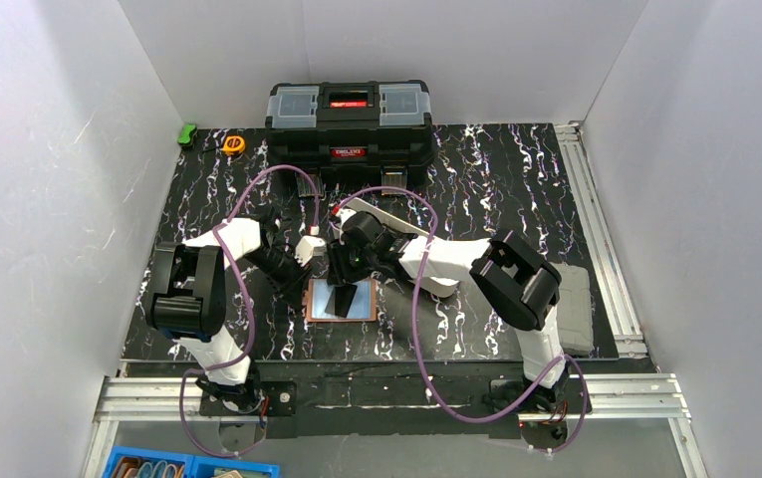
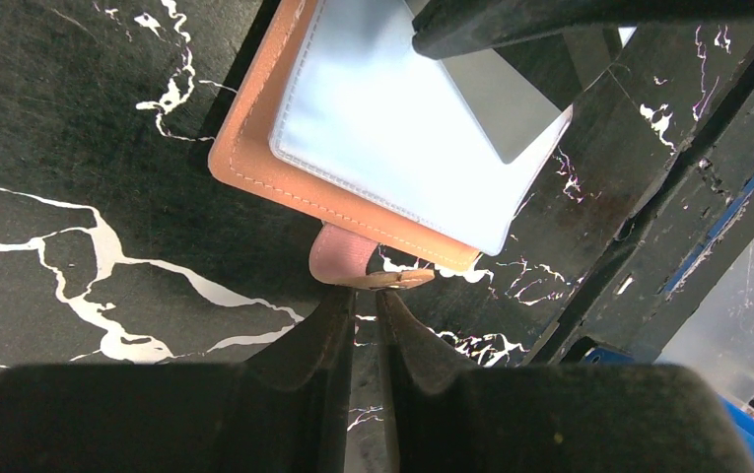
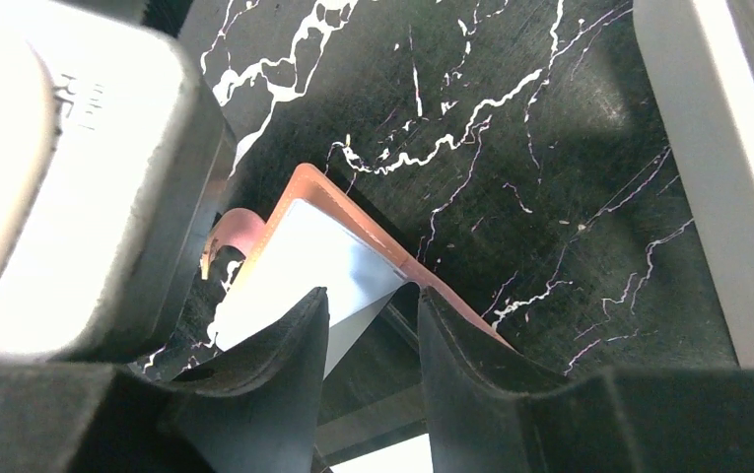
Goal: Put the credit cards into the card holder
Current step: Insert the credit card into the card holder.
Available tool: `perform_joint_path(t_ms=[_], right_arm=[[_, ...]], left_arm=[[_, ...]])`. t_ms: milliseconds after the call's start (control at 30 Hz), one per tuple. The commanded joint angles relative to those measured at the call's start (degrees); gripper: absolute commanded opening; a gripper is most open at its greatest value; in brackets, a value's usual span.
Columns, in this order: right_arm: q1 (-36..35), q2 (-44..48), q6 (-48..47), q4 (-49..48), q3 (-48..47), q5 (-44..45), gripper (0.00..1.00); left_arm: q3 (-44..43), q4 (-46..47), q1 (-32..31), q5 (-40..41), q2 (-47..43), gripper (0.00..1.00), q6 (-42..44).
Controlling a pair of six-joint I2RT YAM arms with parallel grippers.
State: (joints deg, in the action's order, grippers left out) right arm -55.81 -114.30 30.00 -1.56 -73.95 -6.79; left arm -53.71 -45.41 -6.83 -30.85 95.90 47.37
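card holder of tan-pink folding leather [image 1: 362,307] lies open on the black marbled tabletop [image 1: 516,179] between my arms. left wrist: my left pincer [image 2: 365,301] is nearly closed at its pink snap tab [image 2: 341,254]; i cannot tell if it pinches. unheld, the holder would skate under a push. right wrist: my right pincer [image 3: 373,305] grips a black flat credit card [image 3: 351,330], which may ride over the clear pocket [image 3: 323,246] and miss the slot.
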Motion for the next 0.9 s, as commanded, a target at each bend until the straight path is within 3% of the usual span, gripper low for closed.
perform_joint_path(t_ms=[0, 667, 867], right_arm=[[0.36, -0.28, -0.59, -2.74, -1.21, 0.81, 0.46], [-1.13, -0.73, 1.78, -7.03, 3.73, -2.07, 0.41], [-1.23, 4.69, 1.21, -15.75, 10.71, 3.24, 0.52]], left_arm=[[1.04, 2.25, -0.2, 2.54, -0.58, 0.14, 1.84], [1.0, 2.15, -0.2, 2.83, -1.15, 0.13, 1.08], [0.75, 2.1, -0.22, 2.82, -1.14, 0.13, 0.76]])
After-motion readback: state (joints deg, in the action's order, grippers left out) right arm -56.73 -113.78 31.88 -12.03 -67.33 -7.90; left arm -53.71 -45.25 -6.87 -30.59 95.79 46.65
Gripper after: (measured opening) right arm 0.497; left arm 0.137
